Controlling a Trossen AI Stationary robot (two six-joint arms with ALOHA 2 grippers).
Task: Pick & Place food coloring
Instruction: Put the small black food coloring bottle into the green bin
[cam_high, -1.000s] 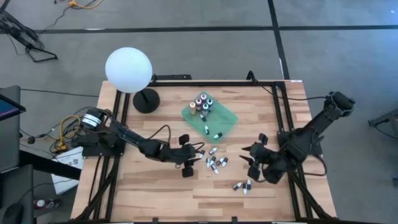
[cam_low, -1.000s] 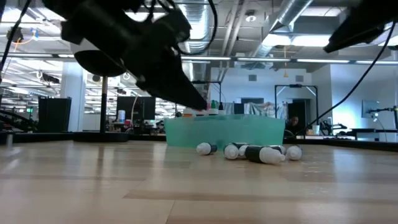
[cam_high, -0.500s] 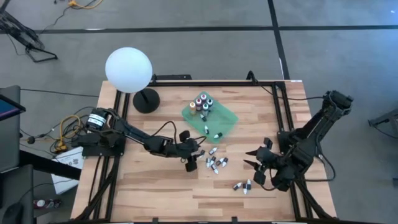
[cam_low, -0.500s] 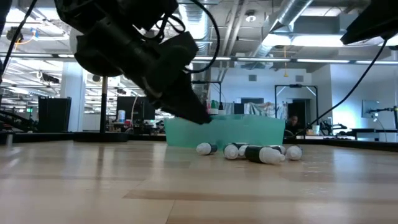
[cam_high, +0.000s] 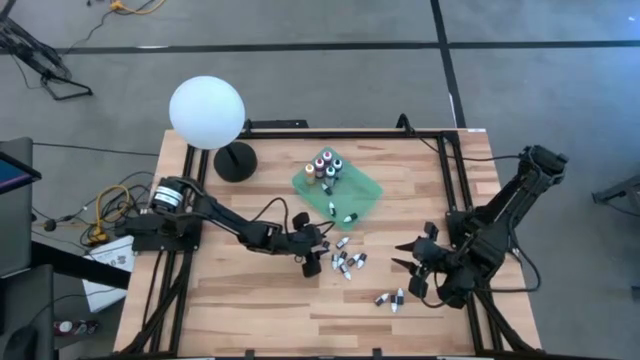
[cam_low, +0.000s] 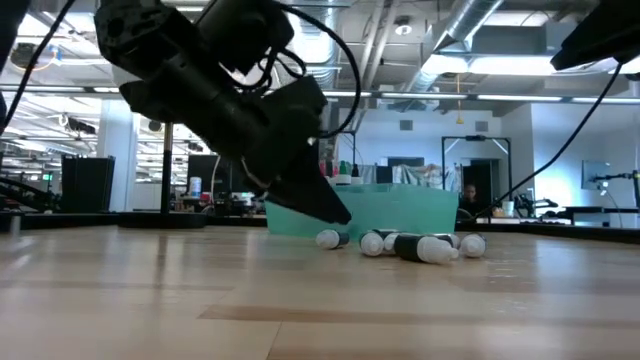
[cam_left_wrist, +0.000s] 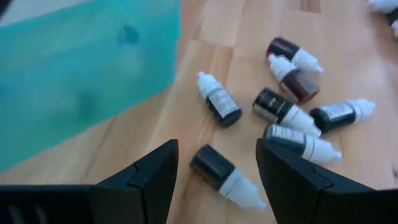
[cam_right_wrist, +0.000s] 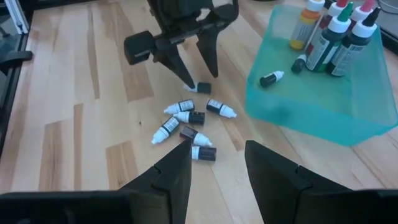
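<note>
left wrist view shows left fingers spread around a dark bottle.

My worktop is pale wooden planking. On it sits a shallow green tray, a lamp's black round base near the far left corner, a loose cluster of small food coloring bottles lying flat mid-worktop, and a few more bottles toward my right side.
</note>
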